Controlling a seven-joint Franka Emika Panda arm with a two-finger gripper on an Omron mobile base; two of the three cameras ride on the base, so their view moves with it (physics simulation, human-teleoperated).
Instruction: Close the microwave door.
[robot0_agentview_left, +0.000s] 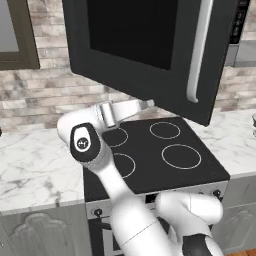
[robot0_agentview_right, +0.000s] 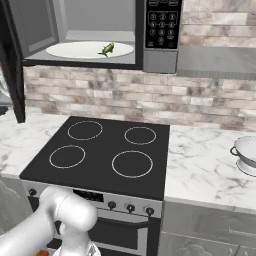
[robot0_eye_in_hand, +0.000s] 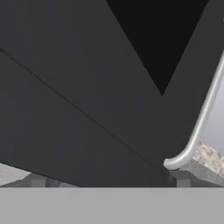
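Now my gripper (robot0_agentview_left: 148, 103) just under wide dark grey microwave door (robot0_agentview_left: 125, 75), swung open; finger spread unreadable.

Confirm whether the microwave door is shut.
No. The door stands swung open, and the turntable inside the microwave is exposed.

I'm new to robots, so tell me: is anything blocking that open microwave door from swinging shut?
Nothing visible does. The microwave door hangs open above the stove. Inside the microwave, a small green item lies on the turntable plate, back from the opening.
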